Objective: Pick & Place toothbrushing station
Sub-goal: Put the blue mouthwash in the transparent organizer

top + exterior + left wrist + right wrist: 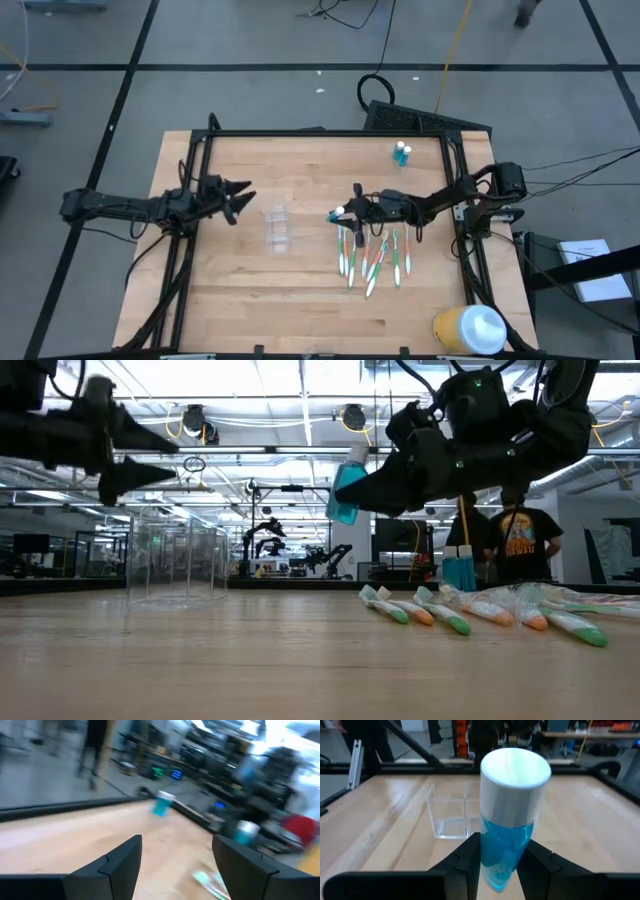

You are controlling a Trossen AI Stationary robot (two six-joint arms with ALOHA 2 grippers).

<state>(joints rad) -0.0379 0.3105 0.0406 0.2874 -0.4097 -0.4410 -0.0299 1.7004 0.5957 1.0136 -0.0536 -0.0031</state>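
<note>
You had the right hand [343,213] at frame centre in the high view, clamped on a blue tube [507,845], raised off the bench [300,290] just right of the clear cup [277,227], with toothbrushes [372,258] below it; your left hand [243,198] hung apart, left of the cup

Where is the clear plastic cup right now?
In the high view, the clear cup stands mid-table, between the open left gripper and the toothbrushes.
</note>
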